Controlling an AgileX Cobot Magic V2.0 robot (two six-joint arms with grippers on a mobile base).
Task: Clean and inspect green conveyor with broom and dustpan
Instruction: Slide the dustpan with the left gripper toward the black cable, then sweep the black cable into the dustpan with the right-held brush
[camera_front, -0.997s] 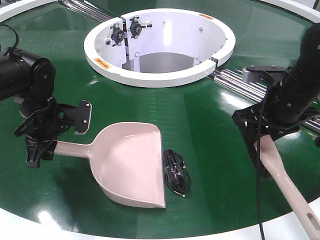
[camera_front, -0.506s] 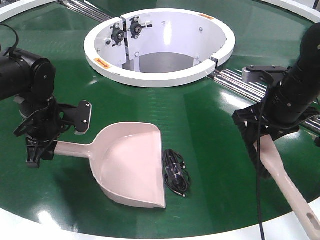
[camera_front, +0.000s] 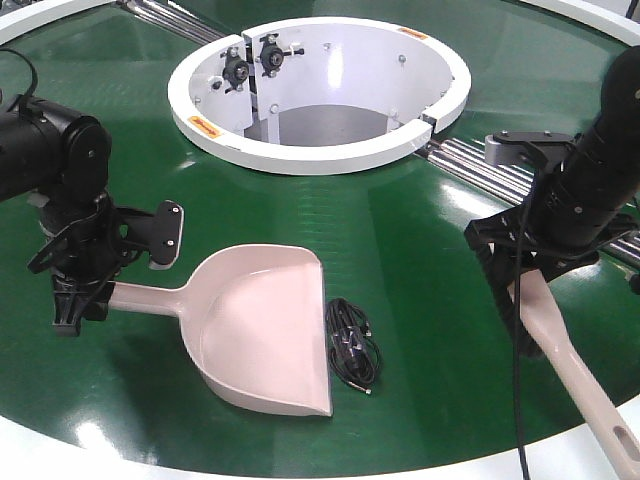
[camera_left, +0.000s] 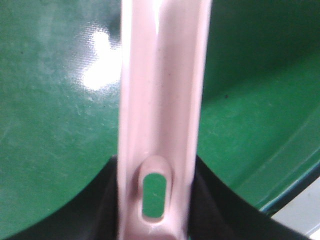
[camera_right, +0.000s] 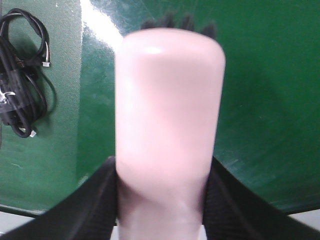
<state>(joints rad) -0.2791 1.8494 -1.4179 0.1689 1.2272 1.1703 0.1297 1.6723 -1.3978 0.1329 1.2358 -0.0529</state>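
On the near side of the white ring, the left gripper is closed on the handle end of the dustpan, with its jaws pressed to either side of the hang slot. The left arm reaches in low with its wrist bent down.

Right of the ring, the right gripper is clamped on the broom near its bristle end. The broom's handle slants away from the ring, and the right arm descends steeply.

There are two grippers, one dustpan, one broom and one coiled black cable. The cable and the dustpan both lie on the green conveyor below the ring, with the cable just beside the dustpan's lip.
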